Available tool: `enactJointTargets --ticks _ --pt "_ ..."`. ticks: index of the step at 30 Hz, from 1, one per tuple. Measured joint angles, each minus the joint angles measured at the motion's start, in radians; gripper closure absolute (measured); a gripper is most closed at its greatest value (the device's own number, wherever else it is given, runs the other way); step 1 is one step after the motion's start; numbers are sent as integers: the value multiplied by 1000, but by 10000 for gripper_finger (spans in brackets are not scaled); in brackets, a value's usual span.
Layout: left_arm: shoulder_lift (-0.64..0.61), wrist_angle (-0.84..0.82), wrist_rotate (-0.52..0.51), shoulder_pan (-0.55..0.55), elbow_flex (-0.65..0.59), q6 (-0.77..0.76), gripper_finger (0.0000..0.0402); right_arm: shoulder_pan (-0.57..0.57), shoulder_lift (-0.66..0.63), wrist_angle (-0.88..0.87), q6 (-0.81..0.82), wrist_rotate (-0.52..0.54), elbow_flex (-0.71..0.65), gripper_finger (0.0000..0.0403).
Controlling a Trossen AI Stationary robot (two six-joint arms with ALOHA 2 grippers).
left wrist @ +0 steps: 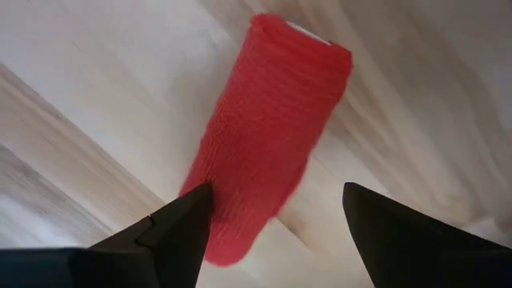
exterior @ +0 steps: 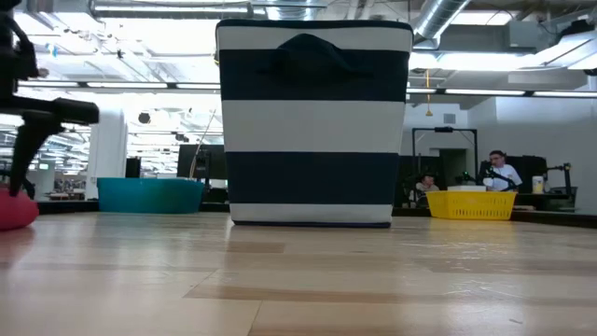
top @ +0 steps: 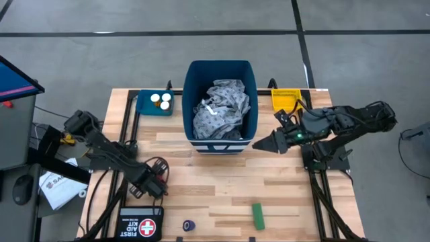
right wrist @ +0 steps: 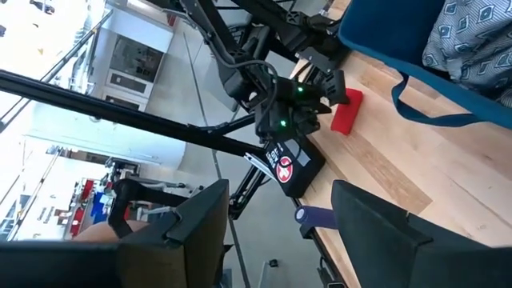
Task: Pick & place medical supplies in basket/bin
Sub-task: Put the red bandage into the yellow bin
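A red cylinder [left wrist: 272,136] lies on its side on the wood, with my left gripper [left wrist: 276,196] open over it from above, one finger on each side. That gripper [top: 160,183] is over the table's left part. The tall dark blue bin [top: 220,107] holds the grey patterned gown [top: 222,111]. My right gripper [top: 263,145] is open and empty, level beside the bin's right wall. White and orange bottles [top: 160,101] sit in the teal tray [top: 144,104]. A green cylinder [top: 258,216] and a dark blue roll [top: 189,226] lie near the table's near edge. My left gripper has one fingertip [left wrist: 188,216] right at the red cylinder's long side [left wrist: 220,200], near its end; I cannot tell whether it touches. The other finger [left wrist: 384,224] stands apart from it. The cylinder lies flat on the table, along the gap between the fingers.
The black FIRST AID KIT pouch [top: 141,225] lies at the near left corner. The yellow tray [top: 285,101] sits right of the bin, by my right arm. Bare wood spreads between the bin and the near edge. People sit in the room beyond [exterior: 499,173].
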Motion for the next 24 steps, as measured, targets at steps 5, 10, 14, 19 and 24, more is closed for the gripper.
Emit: enactJointTargets --ticks 5,10,14,19,24 --pt "49 93 -58 7 2 8 140 22 0 0 1 3 0 184" --pt "61 157 -94 62 1 4 190 45 0 0 4 25 0 184" --pt "49 155 -146 132 11 1 260 48 0 0 11 26 0 184" --pt "2 163 -154 230 92 9 344 53 1 2 0 34 0 184" --pt "-46 204 -156 295 246 8 343 75 1 51 -71 71 0 184"
